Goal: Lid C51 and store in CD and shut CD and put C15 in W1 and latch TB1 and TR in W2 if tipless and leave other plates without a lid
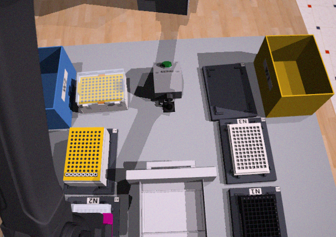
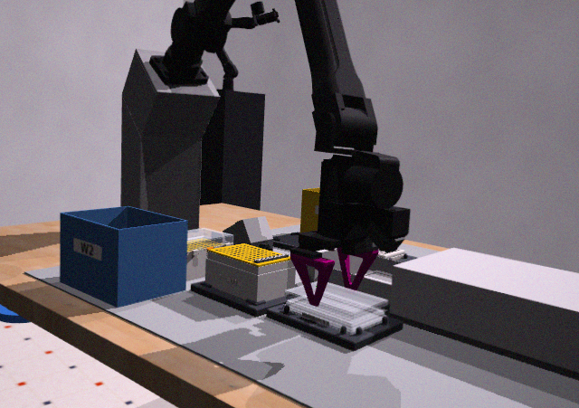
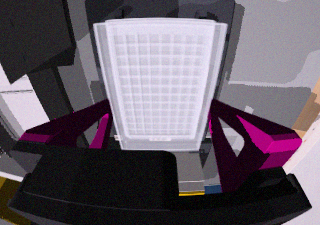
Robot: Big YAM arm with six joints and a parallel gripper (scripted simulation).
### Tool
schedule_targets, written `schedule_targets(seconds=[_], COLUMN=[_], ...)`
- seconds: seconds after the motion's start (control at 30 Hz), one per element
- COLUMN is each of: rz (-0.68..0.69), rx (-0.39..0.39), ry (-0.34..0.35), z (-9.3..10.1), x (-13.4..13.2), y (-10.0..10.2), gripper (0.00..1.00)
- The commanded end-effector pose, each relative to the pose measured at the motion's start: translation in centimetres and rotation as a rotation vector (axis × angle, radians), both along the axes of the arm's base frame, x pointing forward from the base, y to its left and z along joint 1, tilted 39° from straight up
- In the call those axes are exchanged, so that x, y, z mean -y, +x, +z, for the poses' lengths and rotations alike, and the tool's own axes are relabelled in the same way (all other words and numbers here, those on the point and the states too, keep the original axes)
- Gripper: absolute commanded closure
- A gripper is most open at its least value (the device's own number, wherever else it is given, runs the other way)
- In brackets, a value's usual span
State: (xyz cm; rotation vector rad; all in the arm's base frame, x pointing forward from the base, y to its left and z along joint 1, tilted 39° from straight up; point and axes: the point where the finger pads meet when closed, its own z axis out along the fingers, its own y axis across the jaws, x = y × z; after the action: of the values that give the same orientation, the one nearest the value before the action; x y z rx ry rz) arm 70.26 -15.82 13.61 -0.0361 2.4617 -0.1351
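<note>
The clear STORE plate is at nest N2 with its lid on. My gripper is down over it, its magenta fingers shut on the plate's long sides; I cannot tell whether the plate is off the nest. The arm hides most of the plate in the overhead view. The white DISCARD plate lies in nest N3. The cooler CD's drawer stands open beside N2, its floor bare. The lid park LP is empty.
The yellow bin W1 stands at the back right, the blue bin W2 at the left. Tip box TB1 sits between W2 and the green DONE key. Tip rack TR holds one row of tips. A black plate lies in N1.
</note>
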Motion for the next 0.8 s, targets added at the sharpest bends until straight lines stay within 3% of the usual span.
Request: schedule_targets(seconds=[0.0,0.3,0.67,0.77], rz=[-0.004,-0.004,-0.004,-0.004], rx=[0.056,0.057,0.012,0.012], ry=[-0.006,-0.006,0.004,0.004], z=[3.2,3.1,-0.3,-0.3], x=[-0.4,-0.4,-0.5,-0.5], y=[0.1,0.1,0.3,0.4], gripper=[1.0,1.0,1.0,1.0])
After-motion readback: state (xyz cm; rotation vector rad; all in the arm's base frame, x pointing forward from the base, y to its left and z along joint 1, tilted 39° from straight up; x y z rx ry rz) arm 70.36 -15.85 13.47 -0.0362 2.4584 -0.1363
